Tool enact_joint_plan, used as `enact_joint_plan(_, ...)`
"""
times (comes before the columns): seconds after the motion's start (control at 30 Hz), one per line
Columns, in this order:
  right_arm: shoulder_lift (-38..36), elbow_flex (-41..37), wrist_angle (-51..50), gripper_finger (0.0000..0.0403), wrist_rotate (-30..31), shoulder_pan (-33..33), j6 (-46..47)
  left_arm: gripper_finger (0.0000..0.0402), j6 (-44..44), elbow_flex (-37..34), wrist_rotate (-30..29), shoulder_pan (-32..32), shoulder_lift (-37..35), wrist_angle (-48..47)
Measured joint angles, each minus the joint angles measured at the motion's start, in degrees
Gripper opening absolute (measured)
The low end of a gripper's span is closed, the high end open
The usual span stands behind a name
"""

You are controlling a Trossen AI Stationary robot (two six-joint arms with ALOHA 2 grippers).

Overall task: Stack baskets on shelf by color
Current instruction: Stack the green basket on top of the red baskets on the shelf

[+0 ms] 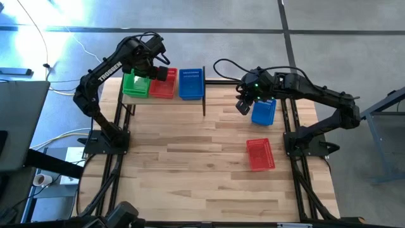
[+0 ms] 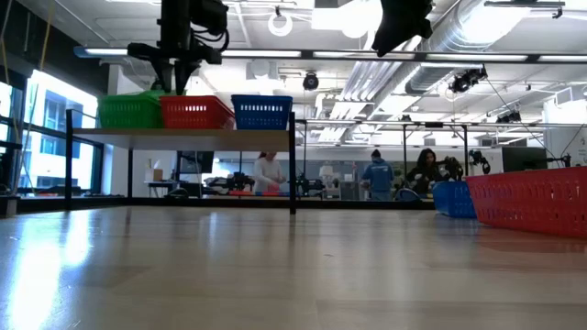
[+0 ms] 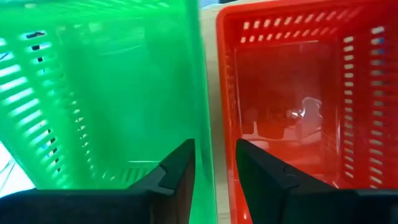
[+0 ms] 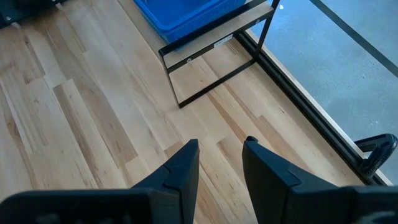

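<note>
Green basket [image 3: 99, 87] and red basket [image 3: 292, 93] sit side by side on the shelf [image 2: 183, 136]; our left gripper [image 3: 214, 163] fingers seem to straddle their adjoining walls, slightly parted. Right gripper [image 4: 219, 163] hovers empty, slightly parted.

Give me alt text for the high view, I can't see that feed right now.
Seen from above, the left gripper hovers over the green basket and red basket on the shelf, beside a blue basket. The right gripper hangs by a second blue basket on the table, near another red one.

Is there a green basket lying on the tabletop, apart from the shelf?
No, only a blue basket and a red basket lie on the tabletop.
</note>
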Motion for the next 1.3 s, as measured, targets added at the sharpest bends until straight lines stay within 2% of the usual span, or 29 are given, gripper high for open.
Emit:
enact_joint_plan(0.37,0.0,0.0,0.0,0.0110,0.0,0.0,0.0,0.0098,2.9,5.2,0.0,0.0,-2.6,0.0)
enact_joint_plan(0.53,0.0,0.0,0.0,0.0110,0.0,0.0,0.0,0.0098,6.3,8.3,-2.9,0.0,-3.0,0.0)
enact_joint_plan(0.73,0.0,0.0,0.0,0.0110,0.0,0.0,0.0,0.0098,15.5,11.9,-4.2,0.0,-3.1,4.9)
enact_joint_plan(0.87,0.0,0.0,0.0,0.0110,0.0,0.0,1.2,0.0098,25.8,12.8,-4.4,-0.1,-3.1,11.2)
enact_joint_plan(0.93,0.0,0.0,0.0,0.0110,0.0,0.0,2.1,0.0097,28.0,12.8,-6.3,0.4,-3.1,12.1)
enact_joint_plan(1.13,0.0,0.0,0.0,0.0110,0.0,0.0,2.1,0.0093,32.0,12.2,-10.7,3.3,-3.1,7.6)
enact_joint_plan(1.3,0.0,0.0,1.8,0.0110,0.0,0.0,2.1,0.0092,29.3,12.2,-6.2,3.2,-3.0,3.4)
